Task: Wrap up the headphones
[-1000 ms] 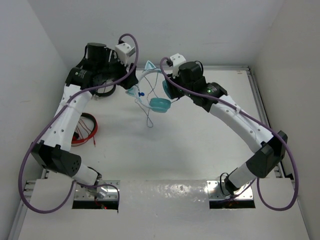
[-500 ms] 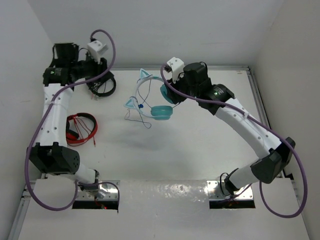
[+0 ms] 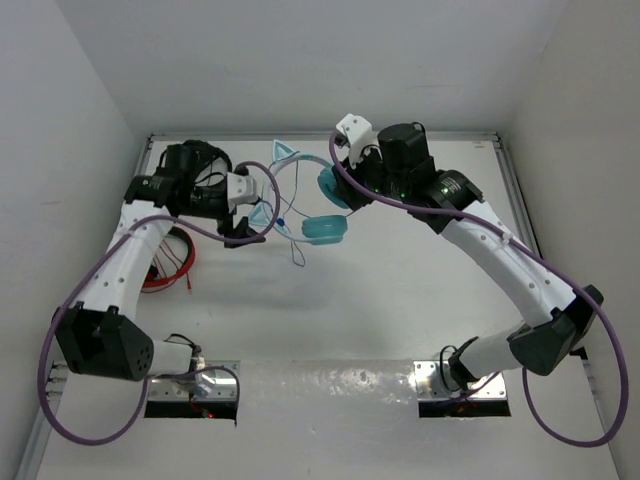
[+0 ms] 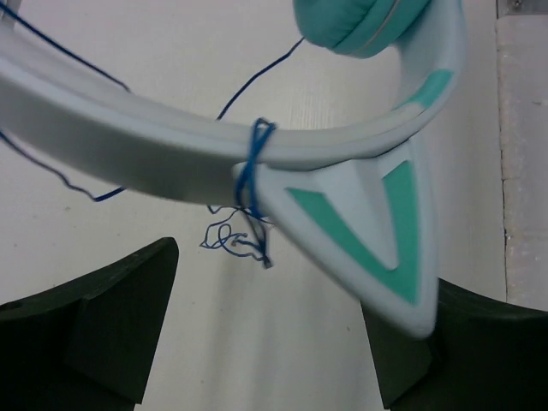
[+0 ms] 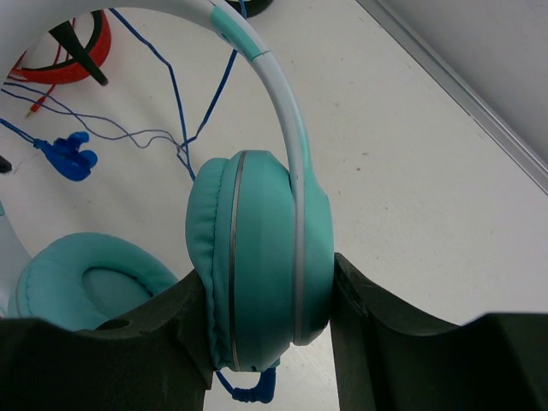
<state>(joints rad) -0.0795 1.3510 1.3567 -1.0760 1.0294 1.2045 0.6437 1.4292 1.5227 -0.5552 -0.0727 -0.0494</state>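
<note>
Teal over-ear headphones point(image 3: 323, 229): one earcup point(image 5: 257, 265) clamped between right claw point(image 5: 274, 321) fingers, pale cat-eared headband point(image 4: 171, 154) arching across left claw point(image 4: 261, 334), blue cable point(image 4: 253, 167) looped round it.

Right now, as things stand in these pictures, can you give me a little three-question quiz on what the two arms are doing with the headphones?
1. True or false: the right hand is shut on an earcup of the teal headphones.
2. What is looped round the headband? A) the thin blue cable B) a red strap C) sticky tape
3. Fill in: the left hand is ___ (open or shut).
Key: 1 true; 2 A; 3 open.
</note>
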